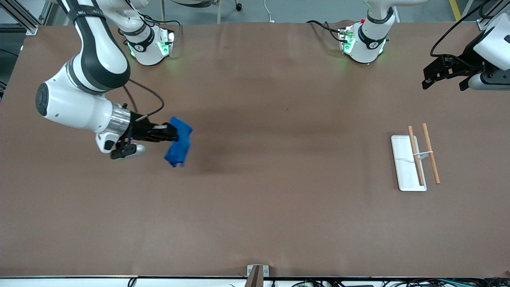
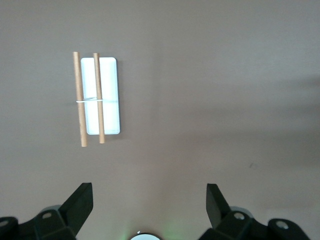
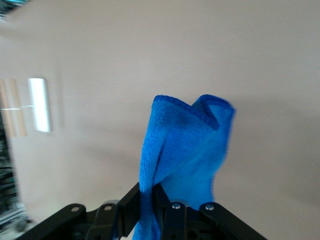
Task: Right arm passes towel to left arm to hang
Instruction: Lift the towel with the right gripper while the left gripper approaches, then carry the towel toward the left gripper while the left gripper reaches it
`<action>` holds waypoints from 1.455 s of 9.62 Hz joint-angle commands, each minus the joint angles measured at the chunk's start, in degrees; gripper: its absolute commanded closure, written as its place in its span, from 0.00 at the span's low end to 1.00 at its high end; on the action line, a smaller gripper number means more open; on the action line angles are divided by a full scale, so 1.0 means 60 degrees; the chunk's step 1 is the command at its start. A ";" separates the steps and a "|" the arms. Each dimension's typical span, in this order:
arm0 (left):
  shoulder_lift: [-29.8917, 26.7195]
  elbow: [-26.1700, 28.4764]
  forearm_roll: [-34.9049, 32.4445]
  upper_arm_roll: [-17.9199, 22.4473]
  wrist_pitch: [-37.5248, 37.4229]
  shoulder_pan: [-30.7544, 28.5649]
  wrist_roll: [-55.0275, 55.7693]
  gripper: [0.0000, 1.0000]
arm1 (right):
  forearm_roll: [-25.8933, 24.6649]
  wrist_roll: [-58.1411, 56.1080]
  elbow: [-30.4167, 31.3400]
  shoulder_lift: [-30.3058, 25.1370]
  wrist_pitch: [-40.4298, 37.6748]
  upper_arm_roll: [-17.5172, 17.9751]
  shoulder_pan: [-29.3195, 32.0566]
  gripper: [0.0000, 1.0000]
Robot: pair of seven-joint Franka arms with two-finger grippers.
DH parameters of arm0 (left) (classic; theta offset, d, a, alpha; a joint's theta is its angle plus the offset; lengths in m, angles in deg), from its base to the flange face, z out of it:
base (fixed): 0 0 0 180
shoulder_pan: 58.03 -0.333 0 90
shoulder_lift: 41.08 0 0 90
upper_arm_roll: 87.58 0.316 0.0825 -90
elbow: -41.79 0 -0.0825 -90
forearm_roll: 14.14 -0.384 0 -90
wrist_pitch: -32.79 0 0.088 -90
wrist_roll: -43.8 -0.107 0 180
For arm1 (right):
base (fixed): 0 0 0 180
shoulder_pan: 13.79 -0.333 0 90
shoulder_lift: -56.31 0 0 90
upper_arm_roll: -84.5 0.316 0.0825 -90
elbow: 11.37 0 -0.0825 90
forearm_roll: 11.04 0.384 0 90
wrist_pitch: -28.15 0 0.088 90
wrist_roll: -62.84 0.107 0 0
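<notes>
Right end effector gripped the blue towel above the bench, carrying stage; left end effector waited open near the rack, handover next

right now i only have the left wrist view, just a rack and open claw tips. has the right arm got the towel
Observer: Yes. The right claw is shut on the blue towel, lifted over the table at the right arm's end.
Operator: is it held flat or bunched
Observer: Bunched. In the right wrist view the towel is pinched at one folded edge, the rest hanging loose.
Operator: where's my claw compared to the rack
Observer: The left claw is in the air near the table's edge at the left arm's end. The wooden rack lies nearer the front camera.
</notes>
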State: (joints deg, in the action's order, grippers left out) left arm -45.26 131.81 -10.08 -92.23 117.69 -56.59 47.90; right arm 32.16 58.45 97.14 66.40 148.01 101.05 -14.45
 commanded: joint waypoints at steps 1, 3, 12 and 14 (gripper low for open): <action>0.0433 0.0302 0.0987 0.0056 -0.0029 -0.0484 -0.0126 0.00 | 0.1962 0.0057 -0.0696 0.0705 0.0598 0.0724 -0.0123 1.00; 0.0988 0.0362 0.1635 -0.0002 -0.0029 -0.0518 -0.0141 0.00 | 0.3750 0.0014 -0.0799 0.1174 0.2295 0.1938 -0.0168 1.00; 0.5045 0.0377 1.0860 -0.0031 -0.0479 -0.1016 -0.1518 0.00 | 1.3067 -0.4928 -0.1239 0.2257 0.2364 0.3421 -0.0739 1.00; 0.5325 0.0916 1.2249 -0.0133 -0.0978 -0.0972 -0.1663 0.00 | 1.4153 -0.6264 -0.1239 0.2799 0.1603 0.3453 -0.0768 1.00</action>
State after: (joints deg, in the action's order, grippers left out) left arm -14.59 134.45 59.48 -92.62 112.97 -62.47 40.03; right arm 112.62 26.08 90.40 80.81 159.89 120.89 -19.40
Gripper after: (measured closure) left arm 0.000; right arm 0.868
